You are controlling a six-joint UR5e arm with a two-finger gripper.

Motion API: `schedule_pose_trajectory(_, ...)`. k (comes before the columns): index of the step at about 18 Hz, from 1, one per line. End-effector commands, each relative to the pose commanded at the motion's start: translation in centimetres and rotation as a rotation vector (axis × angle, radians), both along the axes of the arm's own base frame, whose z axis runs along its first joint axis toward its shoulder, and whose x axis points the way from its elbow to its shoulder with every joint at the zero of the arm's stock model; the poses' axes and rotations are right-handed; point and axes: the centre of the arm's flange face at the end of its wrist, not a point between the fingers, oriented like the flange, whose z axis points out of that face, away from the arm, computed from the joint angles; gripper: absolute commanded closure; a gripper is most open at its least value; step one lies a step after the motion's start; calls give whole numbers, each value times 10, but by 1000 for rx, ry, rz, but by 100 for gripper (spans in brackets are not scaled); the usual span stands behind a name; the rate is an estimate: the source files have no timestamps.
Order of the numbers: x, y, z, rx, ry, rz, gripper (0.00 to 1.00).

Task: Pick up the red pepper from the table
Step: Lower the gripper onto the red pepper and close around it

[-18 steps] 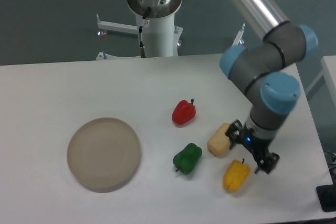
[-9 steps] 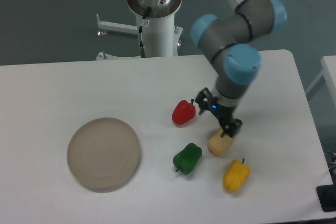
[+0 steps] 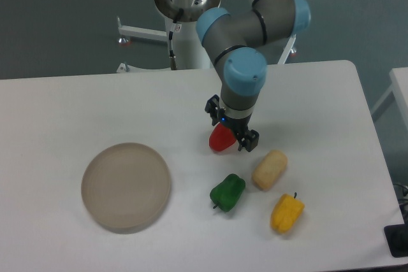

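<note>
Red pepper [image 3: 220, 139] sits on the white table [image 3: 76, 106] right under the gripper [image 3: 231, 127], which hangs directly over it with its fingers spread apart well above the pepper's top, not touching it. Just below and to the right of the gripper there's a beige potato-looking lump [image 3: 269, 169], with a green pepper [image 3: 227, 192] and a yellow pepper [image 3: 286, 212] a bit further toward the front edge. Round beige plate [image 3: 125, 186] is well off to the gripper's lower left.

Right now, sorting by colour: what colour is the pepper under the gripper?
Red pepper, below the gripper; fixed camera view.
</note>
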Motion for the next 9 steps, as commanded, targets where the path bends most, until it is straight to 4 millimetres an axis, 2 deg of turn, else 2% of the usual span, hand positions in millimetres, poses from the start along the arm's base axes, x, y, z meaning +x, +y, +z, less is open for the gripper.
schedule_pose_trajectory(9,8,-11,-16,-31,-18,6,0)
